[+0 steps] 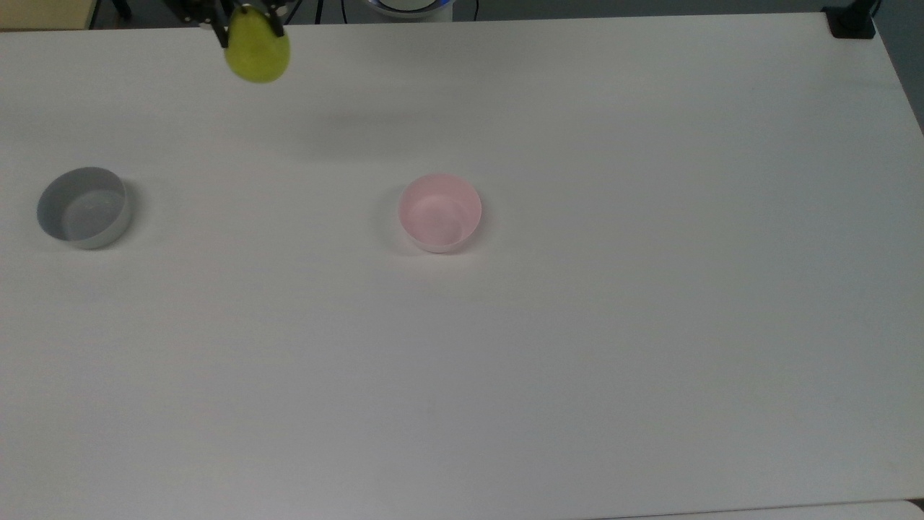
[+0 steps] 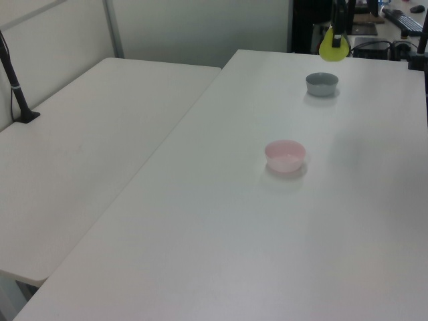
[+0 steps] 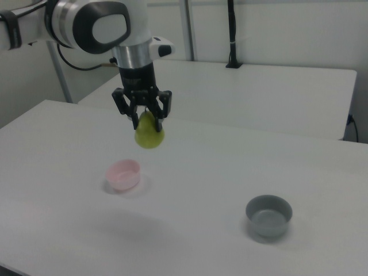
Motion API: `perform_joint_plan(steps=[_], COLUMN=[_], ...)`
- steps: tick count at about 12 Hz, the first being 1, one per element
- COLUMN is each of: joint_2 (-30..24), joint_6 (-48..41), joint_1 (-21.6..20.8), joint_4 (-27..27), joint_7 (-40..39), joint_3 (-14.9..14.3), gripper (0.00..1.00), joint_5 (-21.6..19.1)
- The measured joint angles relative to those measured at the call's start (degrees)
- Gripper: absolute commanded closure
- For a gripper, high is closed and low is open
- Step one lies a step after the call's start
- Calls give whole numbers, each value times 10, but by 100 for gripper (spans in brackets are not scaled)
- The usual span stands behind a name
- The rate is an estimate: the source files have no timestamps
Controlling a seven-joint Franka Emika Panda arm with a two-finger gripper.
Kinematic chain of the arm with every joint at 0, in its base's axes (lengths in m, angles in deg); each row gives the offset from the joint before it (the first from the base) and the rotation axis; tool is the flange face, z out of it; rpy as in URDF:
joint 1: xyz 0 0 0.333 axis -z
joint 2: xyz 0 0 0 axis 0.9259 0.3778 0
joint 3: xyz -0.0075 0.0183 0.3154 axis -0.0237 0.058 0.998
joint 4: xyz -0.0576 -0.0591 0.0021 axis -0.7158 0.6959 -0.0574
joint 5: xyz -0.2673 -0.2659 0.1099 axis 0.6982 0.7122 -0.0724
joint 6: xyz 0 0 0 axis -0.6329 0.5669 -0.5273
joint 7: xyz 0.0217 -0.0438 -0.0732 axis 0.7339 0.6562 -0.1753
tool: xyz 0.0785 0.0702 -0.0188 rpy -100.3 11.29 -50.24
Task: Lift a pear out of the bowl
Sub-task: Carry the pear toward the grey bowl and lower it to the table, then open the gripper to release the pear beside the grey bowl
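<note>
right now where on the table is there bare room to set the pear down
The white table is bare between the grey round bowl and the pale pink round bowl, across the top view's right, and along its bottom edge. Nowhere is crowded. The hand holds the yellow-green pear in the air.
</note>
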Motion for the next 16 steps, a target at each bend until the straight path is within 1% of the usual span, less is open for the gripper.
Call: perform_joint_plan(steps=[2, 3, 7, 9, 10, 12, 13, 14, 15, 16], joint_2=[12, 27, 87, 122, 135, 153, 161, 171, 181, 191], joint_6=[54, 83, 144, 194, 212, 229, 235, 244, 253, 262], joint_1=[15, 19, 22, 24, 26, 31, 32, 32, 32, 31], joint_4=[-24, -37, -53, -68, -74, -80, -80, -81, -81, -82], joint_7=[-3, -6, -6, -5, -5, -4, 2, 10, 18, 23], joint_3=[-9, -17, -20, -20, -20, -20, -20, -20, -20, -19], gripper=[98, 98, 98, 98, 98, 97, 93, 91, 84, 80], joint_5=[0, 0, 0, -1, -5, -24, -28, -29, -29, -29])
